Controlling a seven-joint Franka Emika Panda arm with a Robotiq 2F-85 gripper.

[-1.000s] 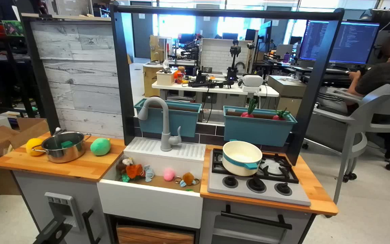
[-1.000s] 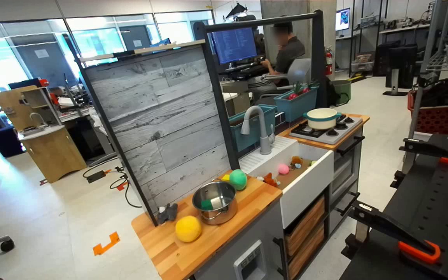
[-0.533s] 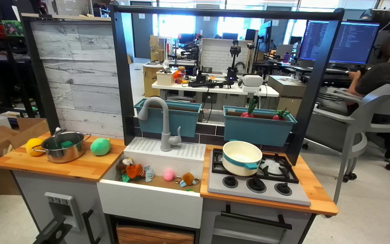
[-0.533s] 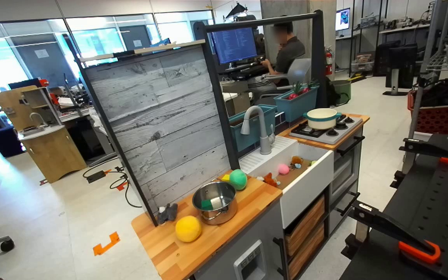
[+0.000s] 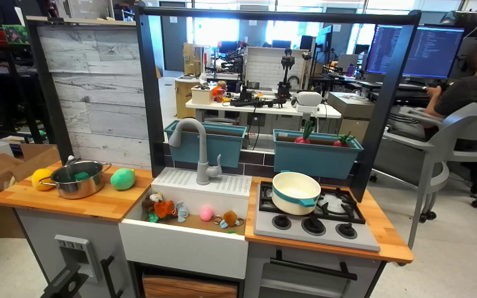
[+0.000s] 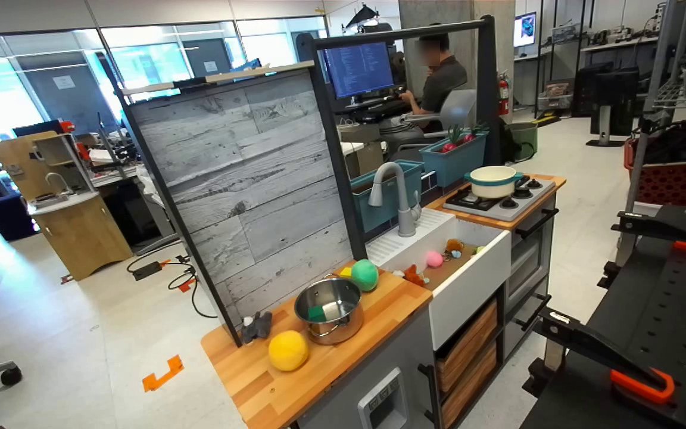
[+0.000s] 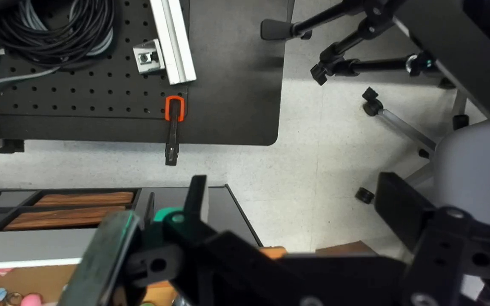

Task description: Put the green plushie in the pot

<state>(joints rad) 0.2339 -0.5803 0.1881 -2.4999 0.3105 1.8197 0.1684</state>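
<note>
Nothing in grasp, the whole transfer ahead

In the wrist view we see the gripper [image 7: 292, 187] spread wide, pinching nothing, with floor [image 7: 313, 161] showing between its sides; we find it in neither exterior view. That spread, we judge, suits taking something round.

Farther out, in an exterior view, the green plushie [image 5: 123, 179] sits on the desk [image 5: 110, 203] near the back edge, toward the corner by the sink [image 5: 184, 248]. The pot [image 5: 83, 188] stands upright just beside it, farther from the sink, with a strip of the desk between them. Its mouth faces up and so near that, we judge, a lift and a short carry should do. A green block [image 6: 316, 314] lies inside, so we think the plushie may settle off-centre.

Past the pot, toward the desk's outer edge, sits a yellow toy [image 6: 288, 350], and a grey toy [image 6: 259, 326] lies by the back corner there; coming in from the sink side should spare both.
</note>
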